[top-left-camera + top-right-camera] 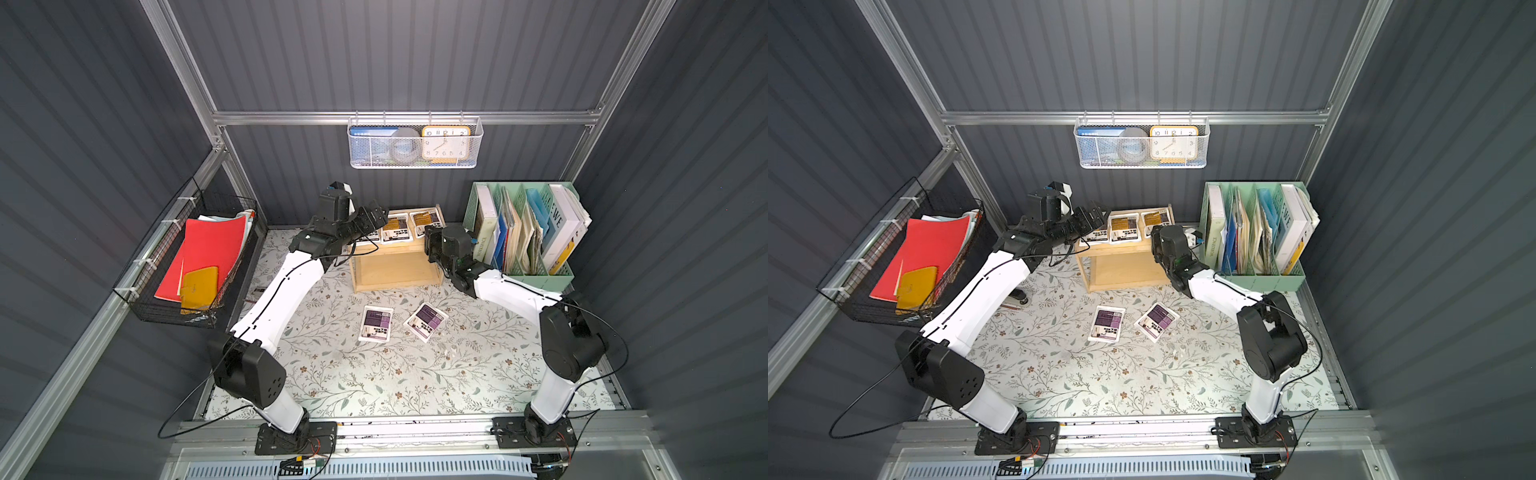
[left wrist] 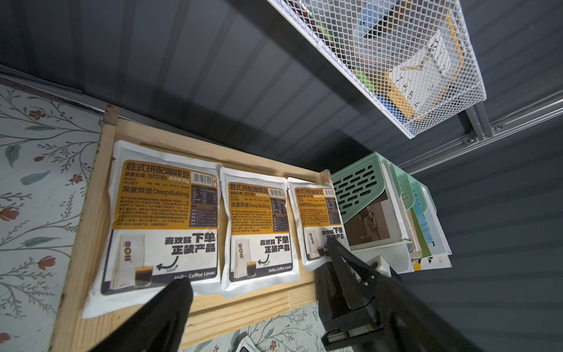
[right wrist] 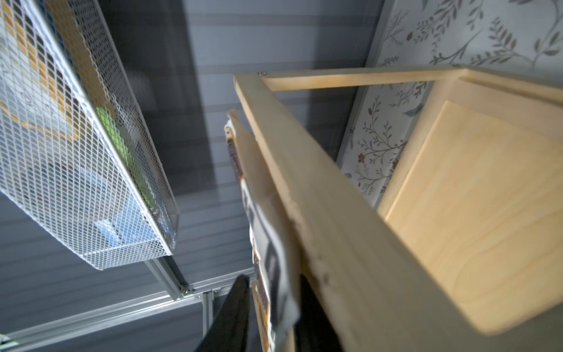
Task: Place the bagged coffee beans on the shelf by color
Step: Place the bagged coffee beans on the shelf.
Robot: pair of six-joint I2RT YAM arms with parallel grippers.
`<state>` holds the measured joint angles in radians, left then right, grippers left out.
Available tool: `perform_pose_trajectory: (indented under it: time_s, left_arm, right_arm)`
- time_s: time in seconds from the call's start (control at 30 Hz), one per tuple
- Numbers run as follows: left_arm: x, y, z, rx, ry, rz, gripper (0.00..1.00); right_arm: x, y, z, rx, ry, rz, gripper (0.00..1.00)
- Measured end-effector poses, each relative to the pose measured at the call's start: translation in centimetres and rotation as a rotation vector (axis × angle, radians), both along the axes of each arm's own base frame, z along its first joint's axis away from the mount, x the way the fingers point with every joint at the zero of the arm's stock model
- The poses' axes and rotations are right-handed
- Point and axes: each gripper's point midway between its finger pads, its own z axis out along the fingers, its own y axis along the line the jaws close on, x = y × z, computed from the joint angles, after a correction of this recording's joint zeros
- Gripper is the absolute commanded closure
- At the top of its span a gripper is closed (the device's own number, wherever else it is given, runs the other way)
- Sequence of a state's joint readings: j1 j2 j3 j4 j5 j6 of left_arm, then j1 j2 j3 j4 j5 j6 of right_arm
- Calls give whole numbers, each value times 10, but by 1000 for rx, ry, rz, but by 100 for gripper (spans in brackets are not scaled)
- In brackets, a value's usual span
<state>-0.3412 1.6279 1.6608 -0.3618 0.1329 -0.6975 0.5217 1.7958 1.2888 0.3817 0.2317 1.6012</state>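
Note:
The wooden shelf (image 1: 390, 250) (image 2: 243, 307) (image 3: 335, 213) stands at the back of the table. Three yellow-labelled bagged coffee beans lie side by side on its top tray: left (image 2: 164, 225), middle (image 2: 259, 231) (image 1: 395, 227) and right (image 2: 316, 213) (image 1: 424, 218). Two purple-labelled pouches (image 1: 376, 323) (image 1: 426, 321) lie flat on the table in front. My left gripper (image 1: 374, 226) (image 2: 283, 304) hovers open over the tray's left front, holding nothing. My right gripper (image 1: 428, 235) (image 3: 272, 280) is at the tray's right end. Its jaws stand apart around the right pouch's (image 3: 268, 250) near corner.
A mint-green file organizer (image 1: 523, 232) full of books stands just right of the shelf, close behind my right wrist. A white wire basket (image 1: 413, 143) hangs on the back wall above the shelf. A black wire basket (image 1: 191, 257) with red folders hangs at the left.

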Motion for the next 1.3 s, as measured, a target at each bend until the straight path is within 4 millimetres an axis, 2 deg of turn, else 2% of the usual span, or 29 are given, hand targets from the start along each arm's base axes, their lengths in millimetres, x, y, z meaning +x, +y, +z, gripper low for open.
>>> perform_pose_trajectory:
  time_s: [0.3, 0.57, 1.1, 1.3]
  left_arm:
    - [1, 0, -1, 4, -3, 2, 0]
    - [1, 1, -8, 10, 10, 4, 0]
    - [-5, 7, -15, 34, 16, 22, 0]
    - [-19, 19, -18, 67, 13, 48, 0]
  right_arm:
    - [-1, 0, 14, 24, -32, 0, 37]
    - [-16, -5, 15, 20, -22, 10, 27]
    - [-58, -14, 13, 4, -5, 87, 25]
    - [-85, -14, 3, -31, 21, 157, 25]
